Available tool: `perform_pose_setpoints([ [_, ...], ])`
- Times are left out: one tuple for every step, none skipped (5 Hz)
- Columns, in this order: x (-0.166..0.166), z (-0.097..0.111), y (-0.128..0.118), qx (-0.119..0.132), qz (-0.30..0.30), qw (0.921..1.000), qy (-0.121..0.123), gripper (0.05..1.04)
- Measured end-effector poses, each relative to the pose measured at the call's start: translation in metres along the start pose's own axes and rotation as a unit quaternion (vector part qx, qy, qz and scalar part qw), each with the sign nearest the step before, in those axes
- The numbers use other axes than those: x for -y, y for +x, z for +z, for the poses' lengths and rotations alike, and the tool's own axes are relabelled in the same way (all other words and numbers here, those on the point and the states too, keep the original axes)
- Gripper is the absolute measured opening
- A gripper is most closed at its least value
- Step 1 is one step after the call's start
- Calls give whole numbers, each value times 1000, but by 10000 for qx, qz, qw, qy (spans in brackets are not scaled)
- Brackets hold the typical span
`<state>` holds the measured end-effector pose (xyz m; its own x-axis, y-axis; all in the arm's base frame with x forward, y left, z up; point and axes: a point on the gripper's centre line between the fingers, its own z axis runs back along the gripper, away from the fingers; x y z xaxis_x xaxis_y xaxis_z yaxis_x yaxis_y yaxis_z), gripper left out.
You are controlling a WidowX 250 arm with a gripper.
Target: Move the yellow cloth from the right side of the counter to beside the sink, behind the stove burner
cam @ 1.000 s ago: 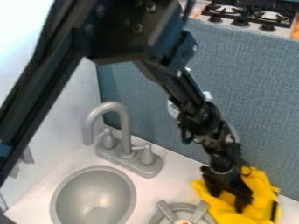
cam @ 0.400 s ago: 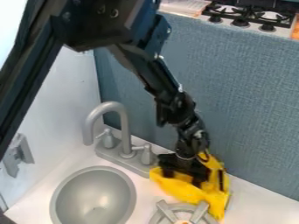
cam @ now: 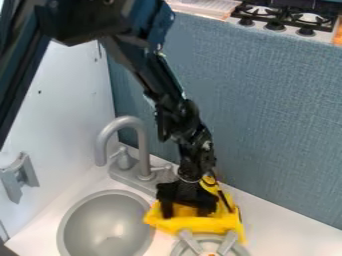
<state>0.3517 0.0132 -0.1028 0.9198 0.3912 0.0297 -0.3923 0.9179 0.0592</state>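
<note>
Gripper (cam: 187, 212) is touching yellow cloth (cam: 224, 224) on white surface (cam: 280, 232); cannot tell whether jaws are clamping; basin (cam: 107, 222) is lying alongside; blue panel (cam: 267, 115) is standing behind.

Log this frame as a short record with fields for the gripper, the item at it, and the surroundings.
Gripper: black gripper, low over the counter
Item at gripper: yellow cloth-like item, directly below
Item location: between faucet and grey burner
Left of item: round grey sink
Behind: blue textured panel
Beyond panel: stove with knobs
</note>
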Motion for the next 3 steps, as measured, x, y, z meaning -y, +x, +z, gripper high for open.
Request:
perform_pose_setpoints([
  [22, 33, -6, 245, -252, 9968, -717, 1001],
  [50, 74, -14, 590, -596, 9909, -1050, 1001],
  [57, 125, -36, 803, -907, 9879, -963, 1001],
])
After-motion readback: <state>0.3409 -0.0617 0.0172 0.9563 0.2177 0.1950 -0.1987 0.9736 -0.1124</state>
